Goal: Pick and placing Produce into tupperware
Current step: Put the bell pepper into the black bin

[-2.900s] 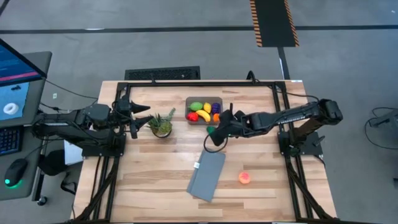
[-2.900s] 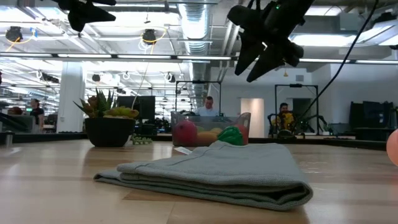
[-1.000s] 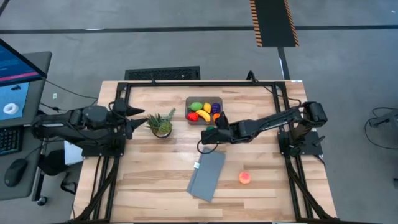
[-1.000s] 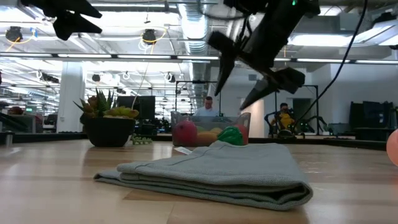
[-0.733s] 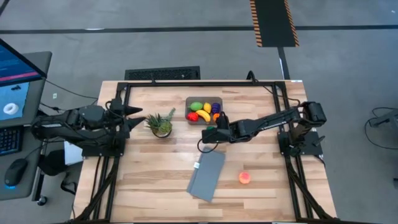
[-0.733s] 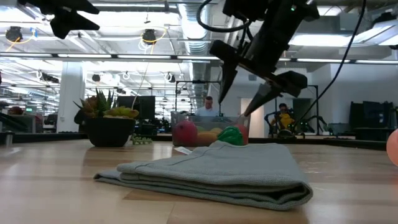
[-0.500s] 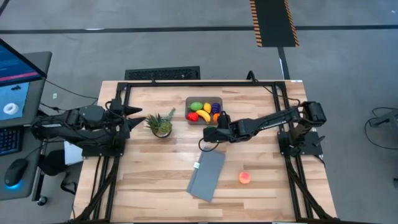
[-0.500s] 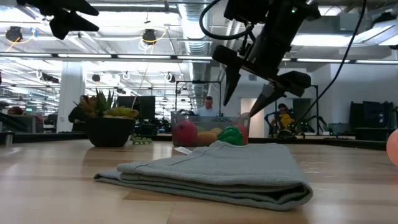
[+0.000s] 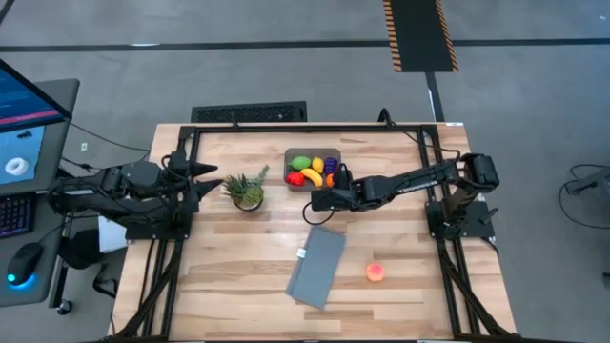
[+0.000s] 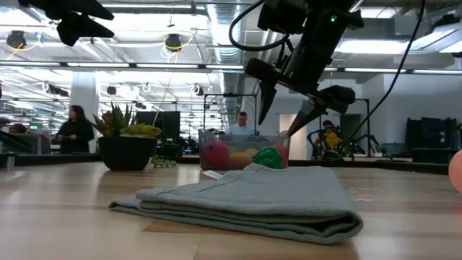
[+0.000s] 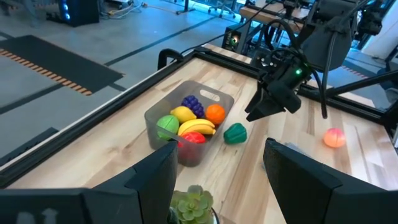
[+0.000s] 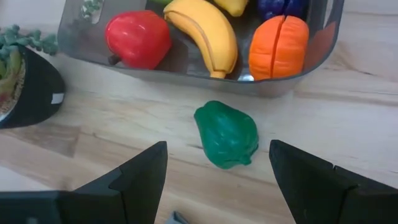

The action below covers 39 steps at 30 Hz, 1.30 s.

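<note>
The tupperware (image 9: 313,171), a smoky-grey tub, stands at the table's far middle and holds red, yellow, orange, purple and light green produce (image 12: 205,31). A dark green piece (image 12: 227,135) lies on the wood just in front of the tub's near wall. My right gripper (image 12: 217,147) hangs open above it, pointing steeply down, with one finger on either side and clear of it; in the low view the fingertips (image 10: 266,101) stand well above the green piece (image 10: 268,157). A pink-orange fruit (image 9: 376,272) rests on the table at the near right. My left gripper (image 9: 208,177) waits open at the left, raised.
A spiky green plant in a dark pot (image 9: 248,191) stands left of the tub. A folded grey cloth (image 9: 317,267) lies at the near middle, close in front of my right gripper. A black frame rail (image 9: 305,127) runs along the table's far edge.
My right gripper has moved lower, coming over the dark green piece, and has tipped its fingers more steeply downward. It has stayed open. The produce, tub and cloth have not moved.
</note>
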### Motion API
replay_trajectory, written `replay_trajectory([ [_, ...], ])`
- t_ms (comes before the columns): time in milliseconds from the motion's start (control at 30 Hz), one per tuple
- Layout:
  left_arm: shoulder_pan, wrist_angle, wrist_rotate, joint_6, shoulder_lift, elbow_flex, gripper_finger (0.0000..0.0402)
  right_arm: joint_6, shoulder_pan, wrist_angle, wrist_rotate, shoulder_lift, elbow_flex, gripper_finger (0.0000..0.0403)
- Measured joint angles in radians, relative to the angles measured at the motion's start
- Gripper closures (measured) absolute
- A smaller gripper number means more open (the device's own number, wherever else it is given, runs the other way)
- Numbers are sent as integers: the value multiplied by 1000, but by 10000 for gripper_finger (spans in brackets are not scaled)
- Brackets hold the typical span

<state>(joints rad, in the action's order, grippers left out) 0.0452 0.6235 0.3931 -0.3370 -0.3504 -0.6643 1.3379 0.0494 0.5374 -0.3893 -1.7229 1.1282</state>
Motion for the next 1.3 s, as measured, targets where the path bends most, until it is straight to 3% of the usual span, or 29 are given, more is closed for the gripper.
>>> replay_trajectory([
  [633, 0, 0, 14, 4, 0, 0, 175, -67, -39, 10, 93, -42, -5, 97],
  [733, 0, 1, 14, 4, 0, 0, 175, -79, -39, -65, 122, -76, 2, 97],
  [1300, 0, 23, 39, -15, 24, 0, 175, -112, -46, -76, 97, -113, 10, 97],
])
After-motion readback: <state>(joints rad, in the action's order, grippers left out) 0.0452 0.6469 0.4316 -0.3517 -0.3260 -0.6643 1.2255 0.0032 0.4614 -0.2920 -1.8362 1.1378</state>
